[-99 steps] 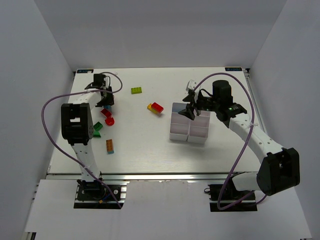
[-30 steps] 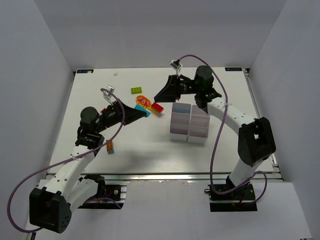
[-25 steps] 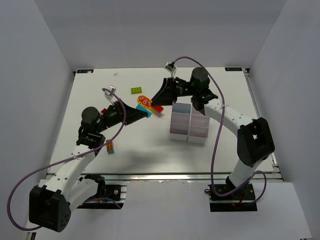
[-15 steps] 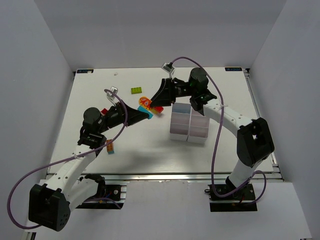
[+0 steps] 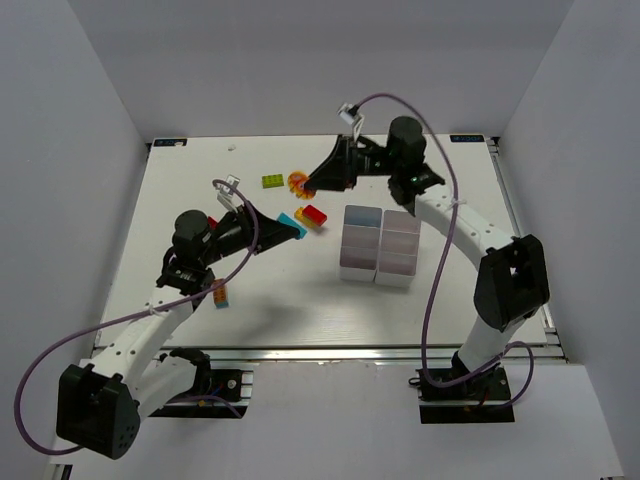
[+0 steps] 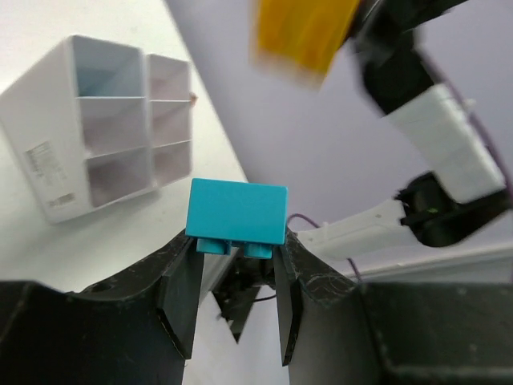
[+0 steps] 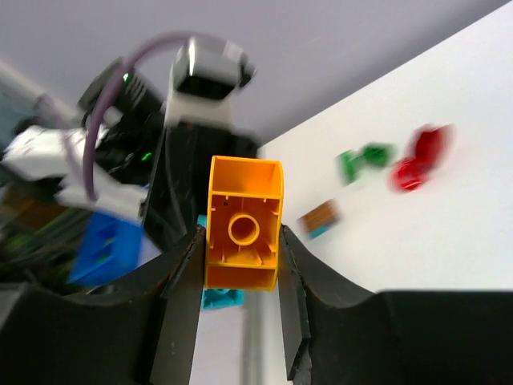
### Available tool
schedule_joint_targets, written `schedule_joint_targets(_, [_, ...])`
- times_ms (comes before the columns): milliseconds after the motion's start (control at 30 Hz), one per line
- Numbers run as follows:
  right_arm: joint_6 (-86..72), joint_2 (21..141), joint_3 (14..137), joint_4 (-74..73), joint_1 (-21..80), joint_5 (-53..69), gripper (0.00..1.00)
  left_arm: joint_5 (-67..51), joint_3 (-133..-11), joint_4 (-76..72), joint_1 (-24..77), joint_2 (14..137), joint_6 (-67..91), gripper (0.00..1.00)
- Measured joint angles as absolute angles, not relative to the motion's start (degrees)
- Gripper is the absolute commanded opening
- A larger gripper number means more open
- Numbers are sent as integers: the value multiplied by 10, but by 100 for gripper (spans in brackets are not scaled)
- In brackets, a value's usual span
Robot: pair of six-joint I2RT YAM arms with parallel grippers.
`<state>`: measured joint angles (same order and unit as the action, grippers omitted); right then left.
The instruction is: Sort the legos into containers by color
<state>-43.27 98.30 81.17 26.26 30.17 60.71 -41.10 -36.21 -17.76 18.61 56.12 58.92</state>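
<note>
the two bricks now come apart: the right gripper (image 5: 308, 184), pulled back to upper centre, clamps the orange brick (image 7: 243, 234); the left gripper (image 5: 288, 228) pinches the cyan brick (image 6: 237, 212) left of the containers (image 5: 360, 273). each can go to its own bin.

A: Overhead view is bright and even, with only soft shadows on the worktop (image 5: 300, 300).
B: The wrist views are rougher. The left one smears the orange brick (image 6: 303, 34), and the right one blurs the red bricks (image 7: 418, 156).
</note>
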Motion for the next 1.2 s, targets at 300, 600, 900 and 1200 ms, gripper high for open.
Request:
schedule_joint_targets(300, [-187,951,870,93,177,512,0,-334,-432,-67,205,661,493,10])
schedule_joint_targets(600, [51,774,677,-46,183,374,0,-103,-597,-9,372,839,376,13])
schedule_joint_targets(900, [98,704,610,-64,130,305,0,83,-720,43,451,976,319,19])
schedule_joint_targets(1200, [108,696,599,-66,120,297,0,169,-809,78,482,1046,301,38])
